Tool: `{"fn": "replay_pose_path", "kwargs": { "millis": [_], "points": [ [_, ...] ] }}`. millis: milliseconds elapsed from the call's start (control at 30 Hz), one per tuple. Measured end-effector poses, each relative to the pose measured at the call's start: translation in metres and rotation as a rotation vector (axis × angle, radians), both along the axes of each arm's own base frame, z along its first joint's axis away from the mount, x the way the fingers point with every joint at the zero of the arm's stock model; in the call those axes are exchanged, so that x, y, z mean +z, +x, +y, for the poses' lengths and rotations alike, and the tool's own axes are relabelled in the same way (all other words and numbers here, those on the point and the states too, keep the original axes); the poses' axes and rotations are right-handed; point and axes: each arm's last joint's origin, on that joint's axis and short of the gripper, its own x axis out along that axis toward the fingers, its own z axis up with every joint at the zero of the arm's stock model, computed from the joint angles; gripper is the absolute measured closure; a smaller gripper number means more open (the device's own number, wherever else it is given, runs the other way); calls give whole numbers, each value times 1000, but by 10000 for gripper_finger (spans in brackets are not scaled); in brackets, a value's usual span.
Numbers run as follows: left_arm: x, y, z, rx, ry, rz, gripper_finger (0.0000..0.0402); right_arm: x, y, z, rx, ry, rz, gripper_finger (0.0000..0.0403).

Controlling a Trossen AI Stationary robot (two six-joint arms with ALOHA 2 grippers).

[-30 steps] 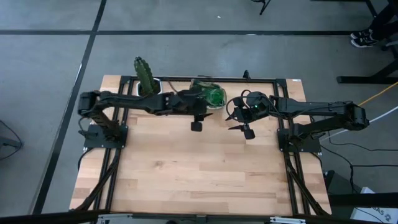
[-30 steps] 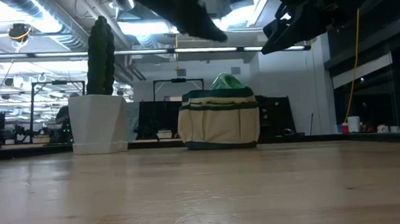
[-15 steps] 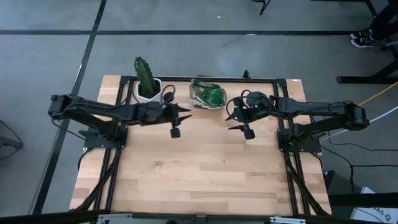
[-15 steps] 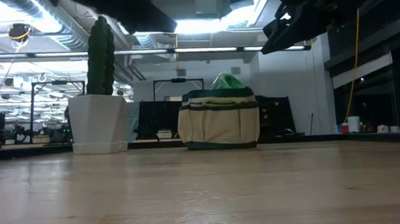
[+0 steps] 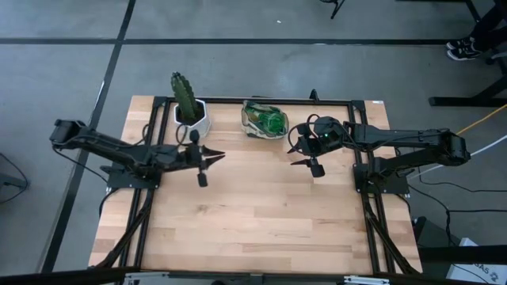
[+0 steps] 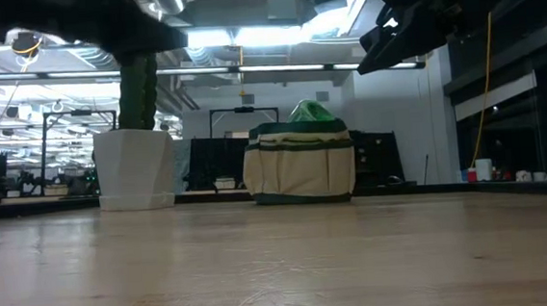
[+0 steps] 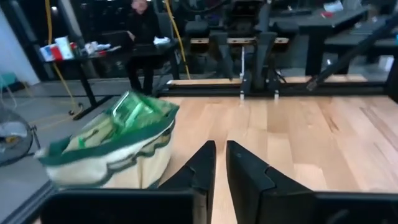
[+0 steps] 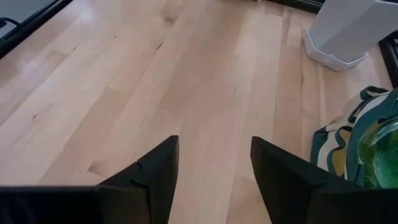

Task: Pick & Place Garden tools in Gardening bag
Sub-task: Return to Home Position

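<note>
left claw (image 7: 220, 150) all but closed (right claw (image 8: 214, 143) wide)

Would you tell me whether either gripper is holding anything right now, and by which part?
Nothing is held: left gripper shut and empty, right gripper open, empty.

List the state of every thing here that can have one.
Gardening bag: upright, top open.
Spray bottle: in the bag, top poking out.
Cactus pot: upright.
Left pincer: nearly shut, empty, raised near the pot.
Right pincer: open, empty, raised beside the bag.
</note>
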Motion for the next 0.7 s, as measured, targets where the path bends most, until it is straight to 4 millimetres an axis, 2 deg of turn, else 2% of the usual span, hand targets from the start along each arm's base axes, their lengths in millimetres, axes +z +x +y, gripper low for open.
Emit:
{"fn": "replay_pose_path", "kwargs": {
  "millis": [333, 500, 700],
  "points": [
    [-35, -35, 3, 36, -77, -24, 399, 0, 0, 0, 0, 0, 0, 201],
    [-54, -51, 6, 31, -106, -41, 399, 0, 0, 0, 0, 0, 1, 201],
    [-66, -65, 7, -23, -129, -91, 400, 0, 0, 0, 0, 0, 0, 201]
  ]
}}
